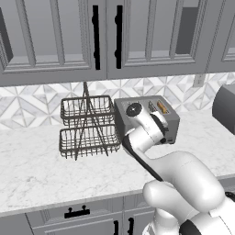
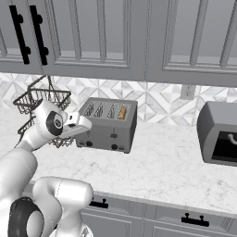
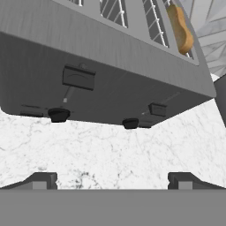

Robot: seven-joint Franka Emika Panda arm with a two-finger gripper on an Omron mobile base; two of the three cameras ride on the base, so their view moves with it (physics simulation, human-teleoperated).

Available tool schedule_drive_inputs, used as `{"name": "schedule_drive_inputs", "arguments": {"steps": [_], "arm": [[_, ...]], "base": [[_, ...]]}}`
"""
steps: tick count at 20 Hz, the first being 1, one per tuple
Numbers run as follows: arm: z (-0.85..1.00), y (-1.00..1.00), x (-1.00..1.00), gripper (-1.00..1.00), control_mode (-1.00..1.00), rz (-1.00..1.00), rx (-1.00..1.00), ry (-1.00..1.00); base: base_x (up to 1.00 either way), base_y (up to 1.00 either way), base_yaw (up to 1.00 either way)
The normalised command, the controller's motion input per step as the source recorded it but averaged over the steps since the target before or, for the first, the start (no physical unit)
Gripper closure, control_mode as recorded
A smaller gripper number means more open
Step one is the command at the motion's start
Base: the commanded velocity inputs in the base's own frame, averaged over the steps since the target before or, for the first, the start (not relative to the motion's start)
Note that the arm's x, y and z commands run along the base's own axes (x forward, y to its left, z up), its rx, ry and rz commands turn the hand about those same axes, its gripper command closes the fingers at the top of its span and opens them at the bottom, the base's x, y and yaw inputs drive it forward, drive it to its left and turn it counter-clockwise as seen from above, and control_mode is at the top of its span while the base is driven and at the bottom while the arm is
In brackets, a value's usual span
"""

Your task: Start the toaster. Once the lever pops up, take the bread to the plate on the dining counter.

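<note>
Grey cupboards (image 2: 92, 37) with long black handles fill the top of both base views, and under them runs a wall of white and grey tiles (image 2: 157, 99) with star shapes. Below that a wide white marble worktop (image 1: 36, 160) with thin grey veins stretches across the middle, and grey drawer fronts (image 2: 185, 220) with black handles line the bottom edge. The robot's big white arm rises from the lower right of the left base view and bends toward the middle. At the far right of the right base view stands a dark grey box with an open front (image 2: 217, 134). In the middle of the right base view sits the toaster (image 2: 109, 125), a boxy grey metal one with four slots on top, standing on the worktop near the tiled wall. A two-level dark wire basket rack (image 1: 87, 126) stands just beside it, at the left centre of the left base view. The bread (image 3: 181, 28), a tan-brown slice, sticks up out of one end slot, at the upper right of the hand view. On the toaster's front are two dark levers, the nearer lever (image 3: 78, 77) at the left of the hand view, and small black round knobs (image 3: 58, 114) below them. The gripper (image 3: 112, 180) is spread wide with nothing in it, close in front of the toaster but not touching it.
</note>
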Motion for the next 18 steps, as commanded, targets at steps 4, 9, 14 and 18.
{"name": "schedule_drive_inputs", "arguments": {"steps": [4,9,14,18], "arm": [[0.0,0.0,0.0,-1.0,-1.0,0.0,0.0,0.0],[0.0,0.0,0.0,-1.0,-1.0,0.0,0.0,0.0],[0.0,0.0,0.0,-1.0,-1.0,0.0,0.0,0.0],[0.0,0.0,0.0,-1.0,-1.0,0.0,0.0,0.0]], "base": [[0.0,0.0,0.0],[0.0,0.0,0.0],[0.0,0.0,0.0],[0.0,0.0,0.0]]}}
